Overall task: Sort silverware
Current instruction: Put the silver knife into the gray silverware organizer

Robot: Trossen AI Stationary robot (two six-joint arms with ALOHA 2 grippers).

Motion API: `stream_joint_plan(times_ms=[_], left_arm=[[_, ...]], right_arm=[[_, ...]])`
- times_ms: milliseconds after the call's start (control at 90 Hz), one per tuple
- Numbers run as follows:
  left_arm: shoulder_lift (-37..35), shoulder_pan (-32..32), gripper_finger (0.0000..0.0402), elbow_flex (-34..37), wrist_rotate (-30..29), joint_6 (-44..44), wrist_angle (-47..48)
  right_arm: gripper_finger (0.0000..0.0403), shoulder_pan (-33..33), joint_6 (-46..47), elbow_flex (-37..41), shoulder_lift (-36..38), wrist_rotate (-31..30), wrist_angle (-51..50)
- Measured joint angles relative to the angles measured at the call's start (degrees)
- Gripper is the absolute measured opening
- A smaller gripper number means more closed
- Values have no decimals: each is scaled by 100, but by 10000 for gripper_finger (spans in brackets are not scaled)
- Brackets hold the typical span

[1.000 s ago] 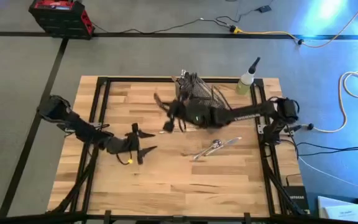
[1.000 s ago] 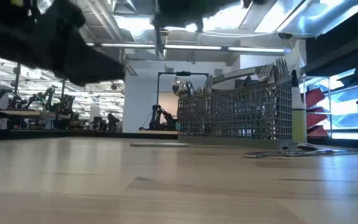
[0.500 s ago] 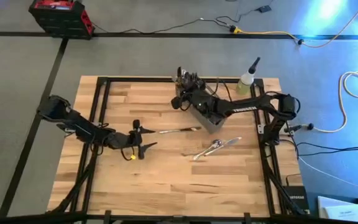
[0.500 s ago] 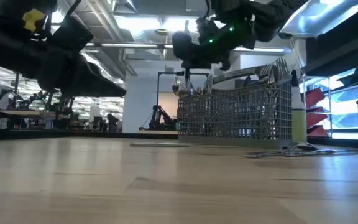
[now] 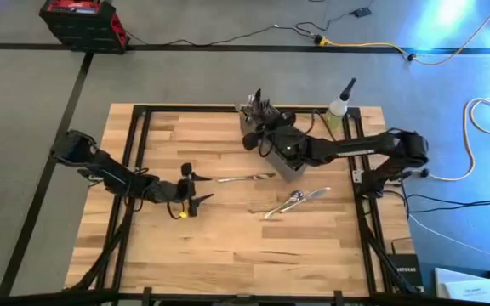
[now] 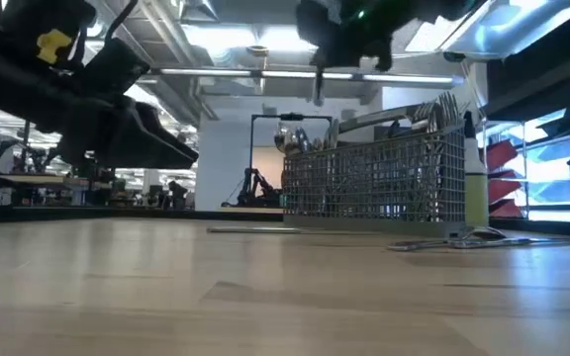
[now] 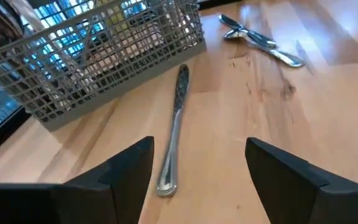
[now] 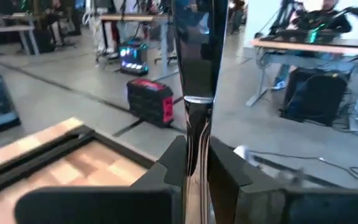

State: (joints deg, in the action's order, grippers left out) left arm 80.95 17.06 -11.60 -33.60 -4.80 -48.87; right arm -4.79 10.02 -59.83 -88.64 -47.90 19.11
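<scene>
On the wooden counter [image 5: 228,238], a small crossed pile of silverware [image 5: 294,201] lies right of centre, toward the near side. Left of it, the left end effector [image 5: 199,188] hovers just above the counter with its fingers [image 7: 124,169] spread apart and nothing between them. Just beyond its fingertips a single utensil [image 7: 173,134] lies flat, its handle end nearest the end effector and its far end close beside the gray mesh basket [image 7: 104,56]. The basket stands at the far middle of the counter and holds upright silverware. Above its left end, the right end effector [image 5: 258,119] is clenched on one slim shiny piece [image 8: 194,81], held upright; whether it is a fork or a spoon is hard to tell. A squeeze bottle [image 5: 339,109] stands at the far right.
</scene>
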Motion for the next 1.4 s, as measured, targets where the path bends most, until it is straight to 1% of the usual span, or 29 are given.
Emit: stream_joint_plan(times_ms=[111, 156, 311, 389, 444, 522, 600, 856, 933, 1033, 1089, 1233, 1322, 1400], left_arm=[[0, -59, 239, 0, 101, -13, 1], [0, -63, 239, 0, 140, 6, 1], [0, -61, 239, 0, 172, 36, 3], [0, -61, 239, 0, 203, 138, 25], [0, -56, 239, 0, 211, 173, 55], [0, -49, 239, -2, 216, 230, 54], [0, -50, 239, -2, 216, 267, 82], [0, -50, 239, -2, 493, 332, 13], [0, -50, 239, -2, 495, 330, 24], [0, -56, 239, -2, 495, 310, 26], [0, -59, 239, -2, 495, 294, 27], [0, -69, 239, -2, 493, 159, 5], [0, -127, 239, -2, 500, 96, -155], [0, -232, 239, -2, 609, -93, -281]], right_arm=[[19, 46, -109, 2, 42, -385, -276], [19, 37, -74, 25, 15, -443, -367], [20, -138, 332, 457, -139, -407, 84], [20, -238, 559, 782, -148, -592, 174], [19, -348, 732, 952, -148, -471, 407], [21, -439, 703, 1145, -114, -253, 845], [39, -460, 668, 1187, -113, -149, 985], [135, -319, 604, 1198, -128, -139, 1135], [155, -238, 535, 1130, -144, -153, 1119], [172, -71, 270, 919, -164, -144, 1073], [176, 45, 106, 718, -161, -147, 1110], [178, 526, -681, 127, -159, -146, 995], [179, 849, -938, -211, -147, 101, 600], [179, 1135, -1007, -406, -144, 425, -119]])
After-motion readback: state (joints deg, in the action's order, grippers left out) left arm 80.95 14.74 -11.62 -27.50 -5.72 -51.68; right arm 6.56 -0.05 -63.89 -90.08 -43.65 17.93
